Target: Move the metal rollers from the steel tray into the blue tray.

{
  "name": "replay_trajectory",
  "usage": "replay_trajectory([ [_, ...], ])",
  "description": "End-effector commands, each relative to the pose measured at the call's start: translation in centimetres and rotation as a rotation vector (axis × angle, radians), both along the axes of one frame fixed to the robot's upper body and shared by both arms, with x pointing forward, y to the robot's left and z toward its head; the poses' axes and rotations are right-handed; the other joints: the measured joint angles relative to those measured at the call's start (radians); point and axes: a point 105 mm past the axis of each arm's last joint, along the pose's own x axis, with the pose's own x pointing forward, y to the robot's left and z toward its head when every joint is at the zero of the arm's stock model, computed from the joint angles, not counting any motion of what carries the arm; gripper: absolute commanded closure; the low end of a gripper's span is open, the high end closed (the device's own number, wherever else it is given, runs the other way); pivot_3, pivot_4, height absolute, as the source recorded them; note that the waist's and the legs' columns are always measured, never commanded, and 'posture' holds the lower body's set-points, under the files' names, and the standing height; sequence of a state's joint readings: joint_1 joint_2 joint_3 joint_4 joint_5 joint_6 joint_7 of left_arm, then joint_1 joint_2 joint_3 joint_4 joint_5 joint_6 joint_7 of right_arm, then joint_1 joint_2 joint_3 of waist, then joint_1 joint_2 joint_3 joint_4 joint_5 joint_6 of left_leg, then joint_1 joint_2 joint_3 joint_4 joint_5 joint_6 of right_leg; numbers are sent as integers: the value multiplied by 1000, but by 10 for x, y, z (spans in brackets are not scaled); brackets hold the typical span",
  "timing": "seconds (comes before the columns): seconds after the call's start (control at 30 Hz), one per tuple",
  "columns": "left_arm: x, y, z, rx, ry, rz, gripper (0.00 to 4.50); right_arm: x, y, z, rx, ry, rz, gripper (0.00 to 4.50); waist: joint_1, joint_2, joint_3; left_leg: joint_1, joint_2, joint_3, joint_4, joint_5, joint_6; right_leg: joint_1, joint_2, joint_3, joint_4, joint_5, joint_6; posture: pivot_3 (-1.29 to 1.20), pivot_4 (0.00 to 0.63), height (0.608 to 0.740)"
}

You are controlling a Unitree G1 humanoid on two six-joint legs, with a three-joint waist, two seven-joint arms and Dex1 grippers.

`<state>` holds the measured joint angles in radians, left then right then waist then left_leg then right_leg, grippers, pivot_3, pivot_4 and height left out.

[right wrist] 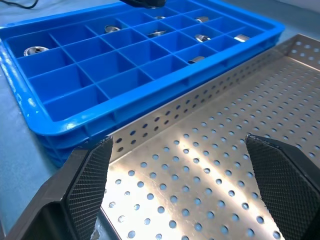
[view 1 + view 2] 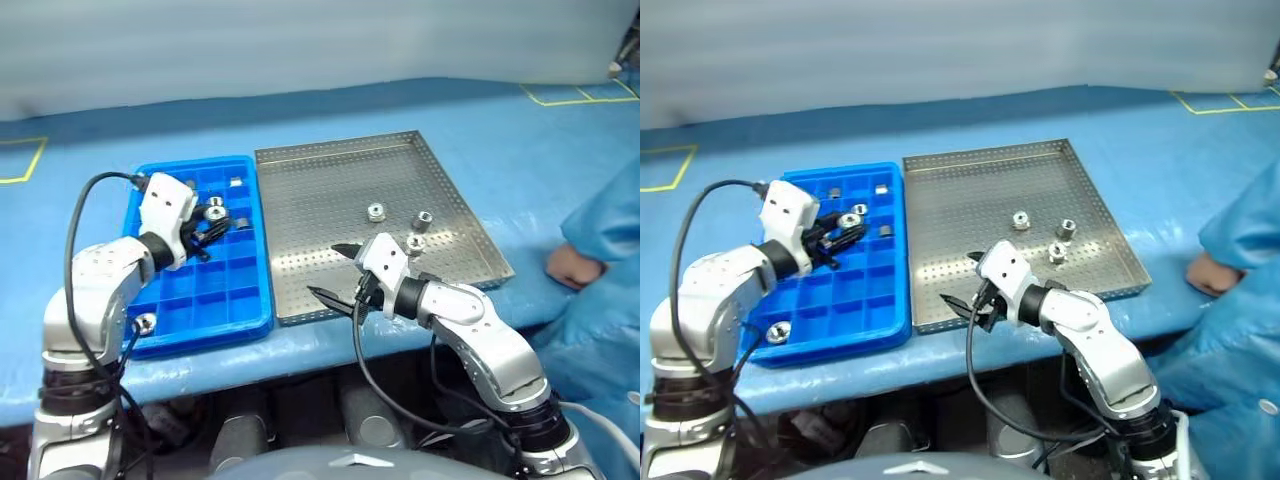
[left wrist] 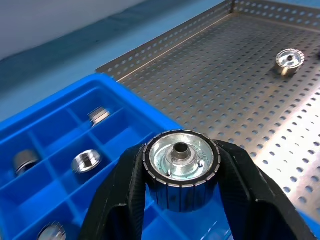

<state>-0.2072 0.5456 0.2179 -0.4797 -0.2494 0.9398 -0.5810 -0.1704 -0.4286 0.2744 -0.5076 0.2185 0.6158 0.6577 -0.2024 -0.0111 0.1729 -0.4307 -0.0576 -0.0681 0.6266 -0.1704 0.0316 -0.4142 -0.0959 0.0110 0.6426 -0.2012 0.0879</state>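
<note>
My left gripper (image 2: 212, 228) hovers over the far part of the blue tray (image 2: 250, 310) and is shut on a metal roller (image 3: 180, 167), a ribbed silver ring with a dark centre hole. Several other rollers lie in the blue tray's compartments, such as one (image 3: 85, 161) and another (image 2: 145, 322). The steel tray (image 2: 330, 170) sits right of the blue tray and holds three rollers (image 2: 376, 211), (image 2: 424, 218), (image 2: 415, 241). My right gripper (image 2: 335, 272) stands open above the steel tray's near left corner, its fingers (image 1: 85, 185) wide apart with nothing between them.
Both trays rest on a blue-covered table whose front edge runs just below them. At the right, a person in a blue sleeve (image 2: 610, 230) rests a hand (image 2: 575, 266) on the table beside the steel tray.
</note>
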Motion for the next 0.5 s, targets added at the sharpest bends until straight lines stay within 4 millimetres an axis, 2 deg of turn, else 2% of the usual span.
replay_trajectory([
  [0.03, -13, 0, 10, 8, -40, 9, 2386, 1, 6, 9, 10, -44, 41, 0, 33, 0, 0, 0, 0, 0, 0, 0, 0, 0, 0, 0, 0, 0, 0, -141, 150, 740],
  [0.2, -21, 2, -6, 0, 10, 43, 2386, 2, 7, 9, 0, -52, 52, 0, 106, 0, 0, 0, 0, 0, 0, 0, 0, 0, -1, 0, 0, 0, -2, -120, 150, 740],
  [0.33, -16, 2, -13, -32, 18, 69, 2386, 2, 9, 11, 2, -67, 53, 0, 138, 0, 0, 0, 0, 0, 0, 0, -1, 0, -1, 0, 0, -1, -2, -120, 150, 740],
  [0.43, -12, 1, -19, -31, 26, 79, 1774, 3, 9, 13, 0, -85, 51, 0, 142, 0, 0, 0, 0, 0, 1, 0, -1, 0, -1, -1, 0, 0, -2, -127, 150, 740],
  [0.5, -10, -3, -20, -46, 31, 69, 1123, 3, 9, 14, 1, -91, 51, 0, 142, 0, 0, 0, 0, 0, 1, 0, -1, 0, -1, 0, 0, 0, -2, -139, 150, 740],
])
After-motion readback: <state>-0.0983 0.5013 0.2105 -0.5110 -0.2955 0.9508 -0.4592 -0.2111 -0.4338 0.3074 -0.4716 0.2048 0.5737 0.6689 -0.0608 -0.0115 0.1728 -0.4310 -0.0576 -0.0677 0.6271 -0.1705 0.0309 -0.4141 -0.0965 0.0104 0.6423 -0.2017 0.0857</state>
